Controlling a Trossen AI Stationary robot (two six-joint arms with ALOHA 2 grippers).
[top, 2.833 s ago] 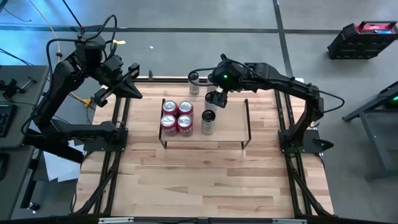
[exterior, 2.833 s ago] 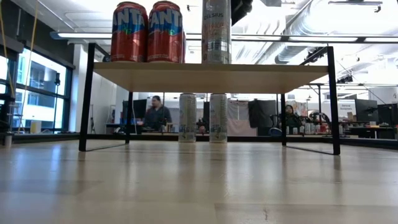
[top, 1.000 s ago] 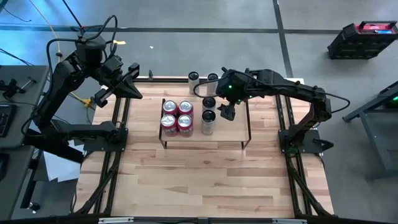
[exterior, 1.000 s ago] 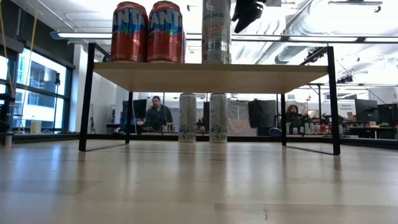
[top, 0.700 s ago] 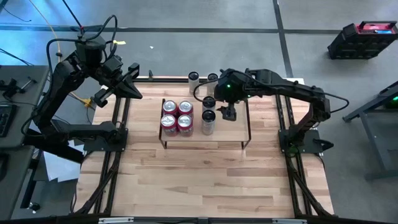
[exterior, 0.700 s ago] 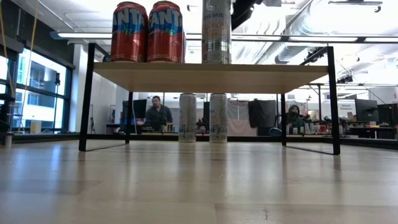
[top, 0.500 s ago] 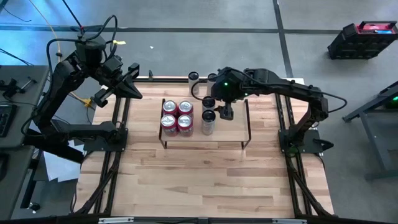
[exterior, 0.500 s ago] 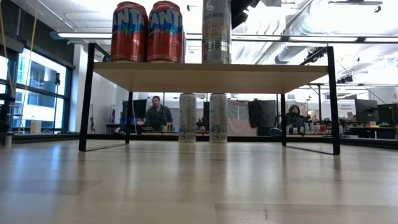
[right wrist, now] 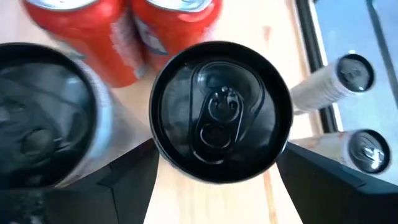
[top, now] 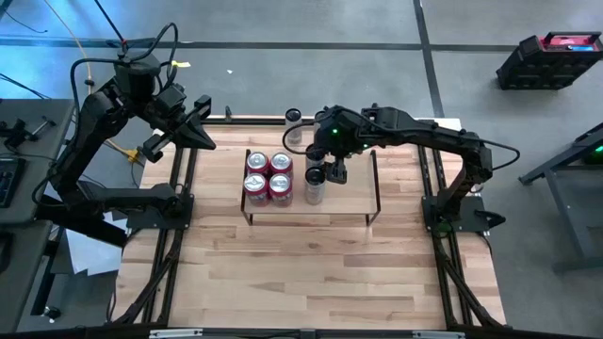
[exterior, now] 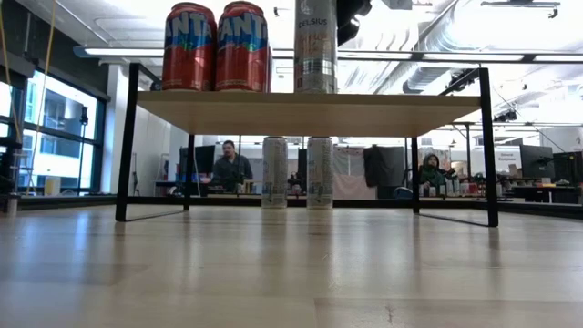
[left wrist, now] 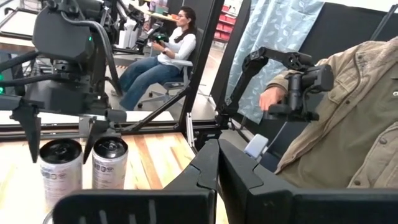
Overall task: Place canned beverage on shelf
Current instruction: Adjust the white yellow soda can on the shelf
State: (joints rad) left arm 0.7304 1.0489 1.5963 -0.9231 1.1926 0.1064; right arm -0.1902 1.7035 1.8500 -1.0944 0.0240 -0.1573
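Right gripper wide open, straddling slim can nr shelf back edge, holding nothing; rigid, slick, tippy — grip mid-body.

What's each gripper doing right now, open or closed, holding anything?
Left gripper: closed, empty, parked high over the table's left side.
Right gripper: open, straddling a slim black-topped can on the shelf, not gripping.

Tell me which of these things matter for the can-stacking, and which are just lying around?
Job: shelf, slim black-topped can under the open right pincer, red cans already shelved, two slim cans waiting behind.
Just around: black case on the floor, seated people.
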